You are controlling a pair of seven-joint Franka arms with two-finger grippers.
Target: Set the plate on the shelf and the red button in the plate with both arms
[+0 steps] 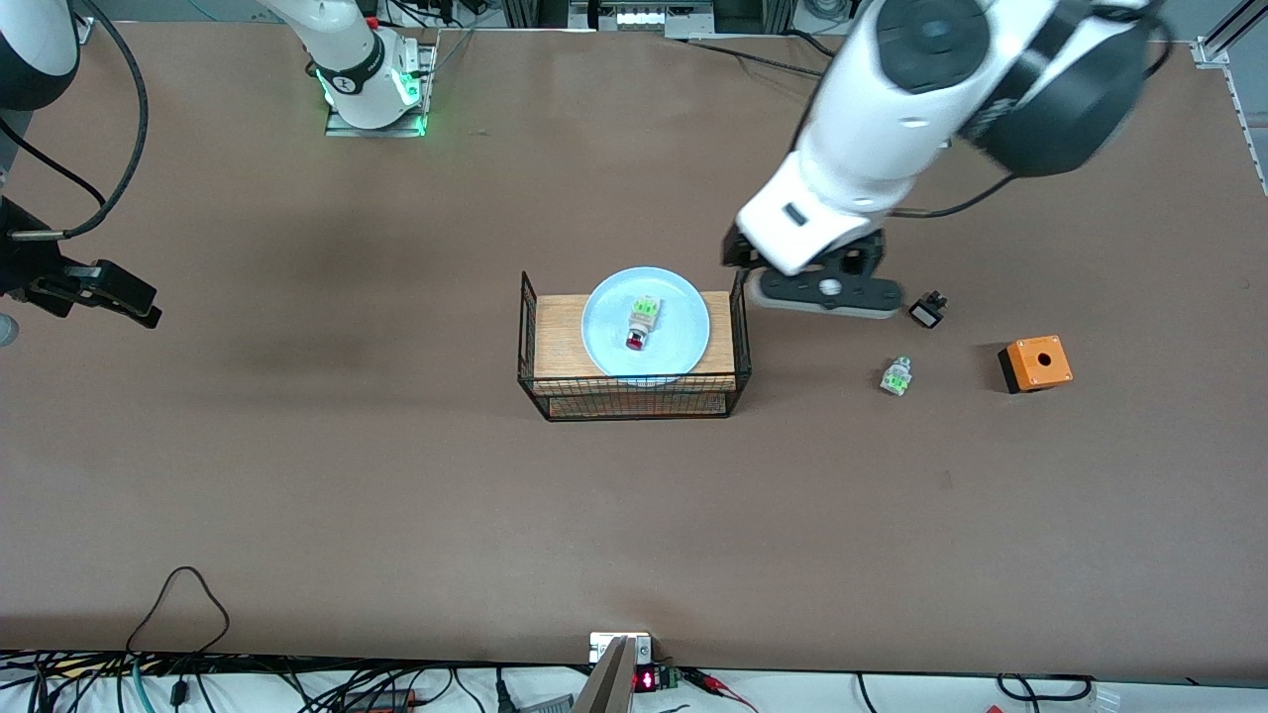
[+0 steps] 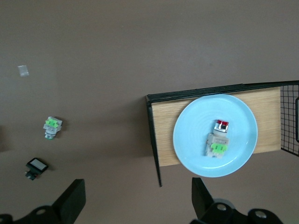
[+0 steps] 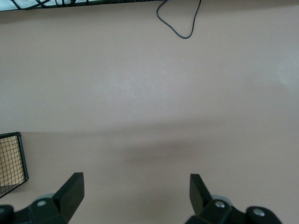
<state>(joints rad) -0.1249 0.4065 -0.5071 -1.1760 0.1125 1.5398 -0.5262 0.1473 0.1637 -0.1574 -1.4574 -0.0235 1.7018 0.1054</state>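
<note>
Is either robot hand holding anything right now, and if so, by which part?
Nothing is held. The left hand is open over bare table beside the wire basket; the right hand is open over bare table too. The red button lies on the plate.

A wire basket (image 1: 634, 401) with a wooden board (image 1: 557, 337) sits mid-table. Toward the left arm's end from the basket lie a white-green part (image 1: 897, 377), a black switch (image 1: 928, 311) and, farthest from it, an orange box (image 1: 1035, 363).
</note>
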